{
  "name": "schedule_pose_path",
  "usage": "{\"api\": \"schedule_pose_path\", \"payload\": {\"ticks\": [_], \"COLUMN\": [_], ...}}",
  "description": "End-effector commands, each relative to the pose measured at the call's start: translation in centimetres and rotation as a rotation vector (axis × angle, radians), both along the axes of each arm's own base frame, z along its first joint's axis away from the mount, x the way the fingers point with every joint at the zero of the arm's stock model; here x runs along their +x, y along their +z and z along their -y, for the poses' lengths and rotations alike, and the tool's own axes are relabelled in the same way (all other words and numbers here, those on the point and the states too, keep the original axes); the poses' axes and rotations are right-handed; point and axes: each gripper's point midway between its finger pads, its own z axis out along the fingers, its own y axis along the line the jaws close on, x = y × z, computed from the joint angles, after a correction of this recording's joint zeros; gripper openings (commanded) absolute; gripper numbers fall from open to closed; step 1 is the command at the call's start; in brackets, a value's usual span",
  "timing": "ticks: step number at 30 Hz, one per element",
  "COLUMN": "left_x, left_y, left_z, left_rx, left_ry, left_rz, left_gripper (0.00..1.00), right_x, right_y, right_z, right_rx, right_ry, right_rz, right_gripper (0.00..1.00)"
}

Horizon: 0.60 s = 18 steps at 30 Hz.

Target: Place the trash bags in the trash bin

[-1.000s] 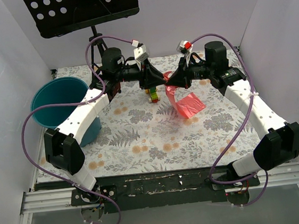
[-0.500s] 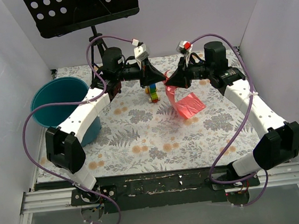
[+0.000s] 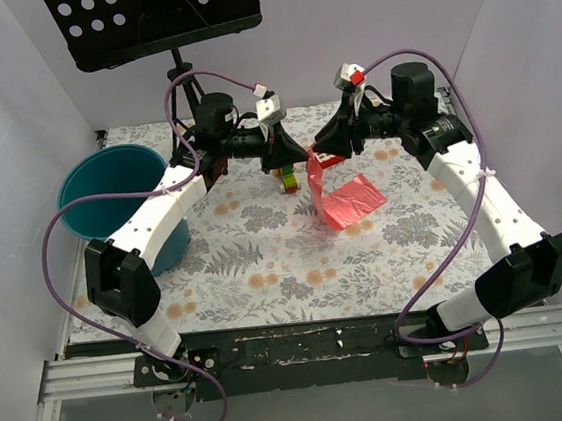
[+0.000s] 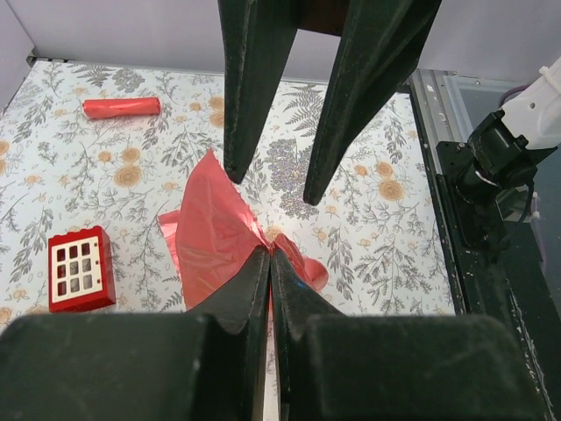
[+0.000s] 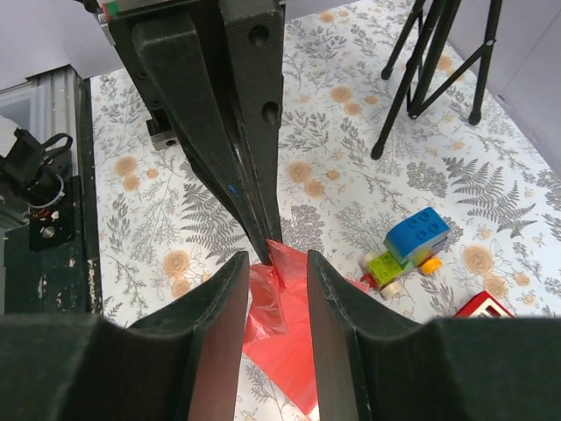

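The pink-red trash bag [image 3: 345, 202] hangs in the middle of the table, its lower part lying on the cloth. My left gripper [image 4: 270, 254] is shut on the bag's top edge [image 4: 215, 232]. It also shows in the top view [image 3: 295, 156] and in the right wrist view [image 5: 263, 250]. My right gripper [image 5: 275, 261] is open, its fingers just above the bag's top [image 5: 280, 346], a little clear of the left gripper's tips. It shows in the top view [image 3: 317, 153] too. The teal trash bin [image 3: 108, 193] stands at the left edge, far from the bag.
A small brick car [image 5: 408, 250] stands behind the bag. A red box with white squares [image 4: 81, 269] and a red stick [image 4: 121, 107] lie on the floral cloth. A tripod [image 5: 438, 61] with a black perforated stand [image 3: 155, 18] is at the back.
The right arm's wrist has risen. The bag's top has moved slightly left towards the left gripper, and the sheet now hangs longer.
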Motion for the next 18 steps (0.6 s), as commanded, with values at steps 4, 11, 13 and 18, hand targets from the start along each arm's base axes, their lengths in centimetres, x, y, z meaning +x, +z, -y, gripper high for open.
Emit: {"api": "schedule_pose_path", "payload": {"ticks": [4, 11, 13, 18], "left_x": [-1.1, 0.1, 0.5, 0.2], "left_y": [3.9, 3.8, 3.5, 3.9], "left_z": [-0.5, -0.6, -0.6, -0.5], "left_rx": [-0.043, -0.051, -0.047, -0.058], "left_ry": [0.013, 0.115, 0.137, 0.116], "left_rz": [0.058, -0.007, -0.028, -0.040], "left_gripper": [0.00, 0.00, 0.00, 0.00], "right_x": [-0.5, 0.9, 0.3, -1.4], "right_y": [-1.0, 1.5, 2.2, -0.2], "right_z": [-0.6, 0.8, 1.1, 0.9], "right_rx": [-0.004, -0.017, -0.011, -0.043], "right_ry": [0.045, -0.090, -0.097, -0.021], "right_rz": [-0.017, 0.126, 0.153, 0.065], "right_gripper": [0.39, 0.42, 0.44, 0.41]}}
